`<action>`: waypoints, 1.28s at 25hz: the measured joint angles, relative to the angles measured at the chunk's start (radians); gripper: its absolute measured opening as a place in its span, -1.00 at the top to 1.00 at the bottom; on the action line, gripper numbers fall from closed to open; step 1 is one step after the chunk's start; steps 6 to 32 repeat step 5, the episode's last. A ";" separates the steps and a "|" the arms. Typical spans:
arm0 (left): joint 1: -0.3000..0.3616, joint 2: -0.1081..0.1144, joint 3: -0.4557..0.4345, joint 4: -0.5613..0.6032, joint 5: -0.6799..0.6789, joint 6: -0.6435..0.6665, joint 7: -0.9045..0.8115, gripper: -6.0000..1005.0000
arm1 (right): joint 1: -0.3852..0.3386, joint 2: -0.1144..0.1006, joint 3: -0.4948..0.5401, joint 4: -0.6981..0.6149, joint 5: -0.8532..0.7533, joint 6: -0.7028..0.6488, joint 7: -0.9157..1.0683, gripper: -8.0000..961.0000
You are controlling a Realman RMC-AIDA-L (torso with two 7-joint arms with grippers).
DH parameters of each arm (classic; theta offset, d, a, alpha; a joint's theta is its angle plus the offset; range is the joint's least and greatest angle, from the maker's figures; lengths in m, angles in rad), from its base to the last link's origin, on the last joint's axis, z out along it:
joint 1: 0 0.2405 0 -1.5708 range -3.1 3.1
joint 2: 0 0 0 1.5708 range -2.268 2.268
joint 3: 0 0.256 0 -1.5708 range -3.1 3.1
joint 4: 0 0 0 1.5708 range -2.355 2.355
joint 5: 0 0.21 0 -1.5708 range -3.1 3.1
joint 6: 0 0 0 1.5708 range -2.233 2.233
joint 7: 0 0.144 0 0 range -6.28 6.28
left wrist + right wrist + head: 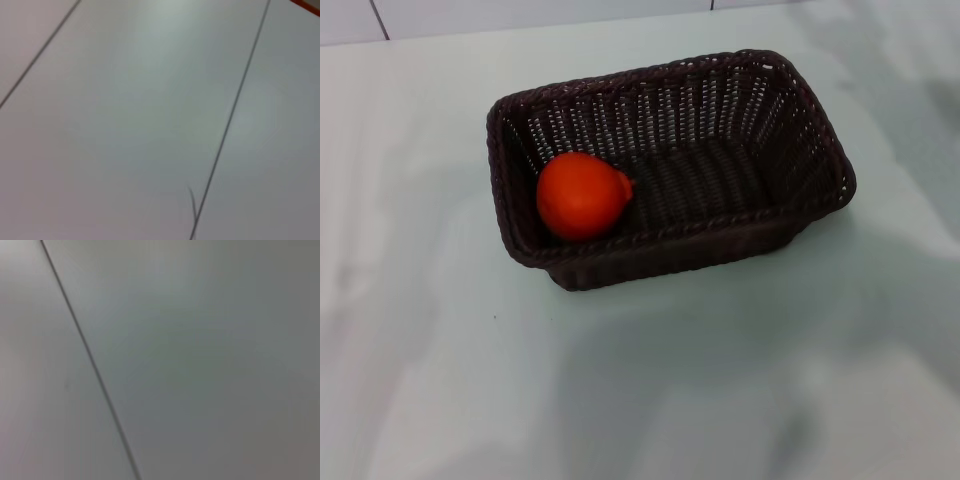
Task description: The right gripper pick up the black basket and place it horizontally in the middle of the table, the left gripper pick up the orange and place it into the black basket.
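orange: you see the orange [582, 196] lying inside the black basket [750, 225], at its left end, against the left wall.
basket: long side across, near the middle of the table [440, 360], slightly skewed.
left gripper: not in any view, jaws can't tell.
right gripper: not in any view, jaws can't tell.
wrist views: pale flat surface with thin dark seams, and a bit of orange-red edge at the left view's top right corner.

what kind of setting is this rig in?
Probably a lab or test bench rather than a home: a plain white table holding only a black basket with an orange inside, and pale tiled or panelled surfaces with thin seams behind. Neither gripper shows.
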 joint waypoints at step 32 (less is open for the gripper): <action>0.008 0.002 -0.012 0.030 0.000 -0.005 0.001 -0.81 | 0.027 0.001 0.000 0.051 0.088 -0.041 -0.148 -0.91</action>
